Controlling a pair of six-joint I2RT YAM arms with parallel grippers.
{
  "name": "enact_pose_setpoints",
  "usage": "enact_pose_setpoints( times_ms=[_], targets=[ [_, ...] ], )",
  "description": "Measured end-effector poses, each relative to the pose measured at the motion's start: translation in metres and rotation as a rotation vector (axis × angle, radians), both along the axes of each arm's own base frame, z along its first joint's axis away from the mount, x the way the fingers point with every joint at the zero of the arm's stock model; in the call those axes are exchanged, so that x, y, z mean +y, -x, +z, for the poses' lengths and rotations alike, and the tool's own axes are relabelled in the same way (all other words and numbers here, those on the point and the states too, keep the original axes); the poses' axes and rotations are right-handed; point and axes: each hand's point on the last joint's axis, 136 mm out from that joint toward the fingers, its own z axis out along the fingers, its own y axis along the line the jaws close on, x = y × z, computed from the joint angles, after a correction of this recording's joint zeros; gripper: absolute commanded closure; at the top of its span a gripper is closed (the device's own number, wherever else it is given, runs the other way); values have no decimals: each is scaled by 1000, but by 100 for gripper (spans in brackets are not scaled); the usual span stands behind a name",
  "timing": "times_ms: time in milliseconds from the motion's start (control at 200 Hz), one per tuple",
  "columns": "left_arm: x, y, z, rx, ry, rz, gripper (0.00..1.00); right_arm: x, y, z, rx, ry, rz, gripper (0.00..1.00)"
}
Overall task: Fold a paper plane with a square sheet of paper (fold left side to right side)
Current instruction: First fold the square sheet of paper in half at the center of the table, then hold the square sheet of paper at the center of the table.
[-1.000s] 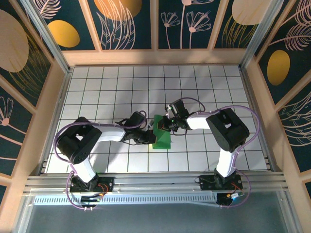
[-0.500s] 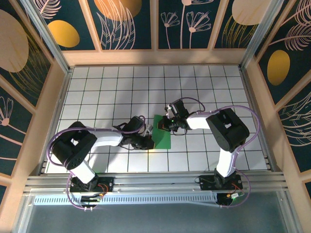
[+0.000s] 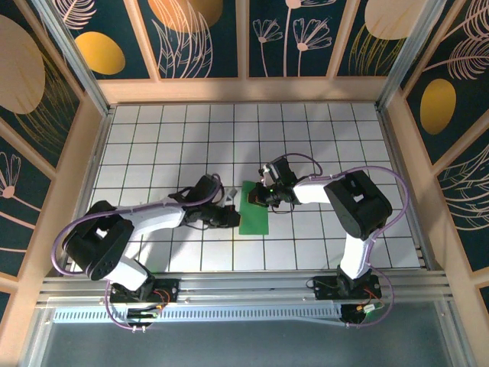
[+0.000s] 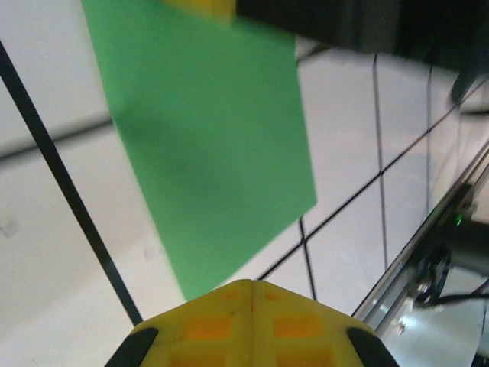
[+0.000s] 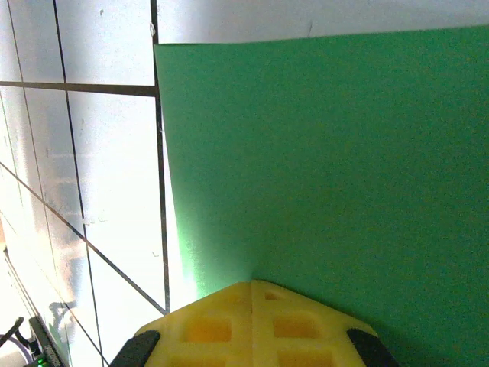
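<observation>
Both pinched shut, the right gripper [image 5: 252, 287] presses the folded green paper [image 5: 344, 153] beneath its fingers, the left gripper [image 4: 250, 284] just short of it; next, likely flattening the crease.

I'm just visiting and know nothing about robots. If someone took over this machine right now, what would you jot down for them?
Left tool: shut, empty, tip beside the green paper's left edge.
Right tool: shut, tip over the paper's far part, apparently pinning it down.
Paper: flat on the tiled table, a narrow rectangle, seemingly already folded in half.
Left to do: all later folds; no plane shape yet.
</observation>
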Motion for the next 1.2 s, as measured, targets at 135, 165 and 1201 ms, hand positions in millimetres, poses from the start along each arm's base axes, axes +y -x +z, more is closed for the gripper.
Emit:
enact_pose_setpoints(
  times_ms=[135, 165, 1201],
  targets=[
    [-8, -25, -1, -16, -3, 9, 100, 0, 0, 0, -7, 3, 8, 100],
    [-10, -28, -5, -11, -10, 5, 100, 0, 0, 0, -7, 3, 9, 100],
    [-24, -32, -46, 62, -50, 3, 100, -25, 14, 61, -88, 40, -58, 100]
  ],
)
